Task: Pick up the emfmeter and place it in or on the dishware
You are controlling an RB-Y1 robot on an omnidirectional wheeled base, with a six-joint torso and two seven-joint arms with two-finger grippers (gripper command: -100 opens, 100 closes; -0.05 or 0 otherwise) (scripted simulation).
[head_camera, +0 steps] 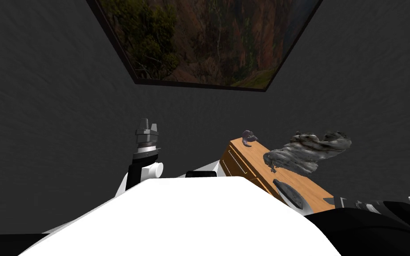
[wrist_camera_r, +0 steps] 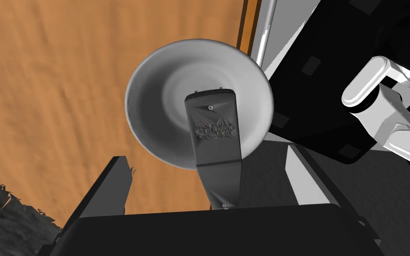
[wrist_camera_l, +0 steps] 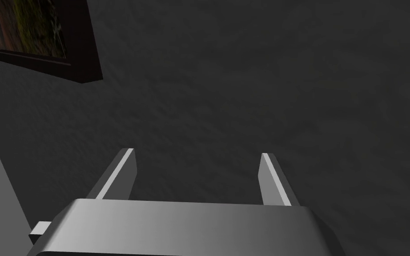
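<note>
**Right gripper** (wrist_camera_r: 205,153), seen from its own wrist: dark body in the foreground, fingers spread, gripping nothing. The one finger (wrist_camera_r: 110,186) that shows plainly stands well clear of the emfmeter (wrist_camera_r: 215,133); the other cannot be made out with certainty.

**Emfmeter:** a dark grey slab pointing to 12 o'clock from the gripper body, about midway between the fingers. Its back faces up, as two screws and embossed lettering show. Its far end lies over the well of the shallow white bowl (wrist_camera_r: 155,89). Its near end overhangs the rim toward the gripper, the slab being longer than the well is wide. Whether it rests on the bowl or hangs just above it cannot be told. With the fingers apart, resting is the likelier reading, and the placing step then looks done or nearly so.

**Bowl:** stands on the wooden dresser top (wrist_camera_r: 57,98), close to the edge on the robot's side, an easy downward reach.

**Grey rock-like mass** (head_camera: 306,153): lies on the top beyond the visible finger, away from the bowl. In the head view it sits at 3 o'clock of the dresser's far end.

A lift straight up would avoid dragging the overhanging end.

**Left gripper** (wrist_camera_l: 197,155): fingers wide apart and empty. In the head view it is raised upright at 9 o'clock of the dresser, out of the working arm's path.
</note>
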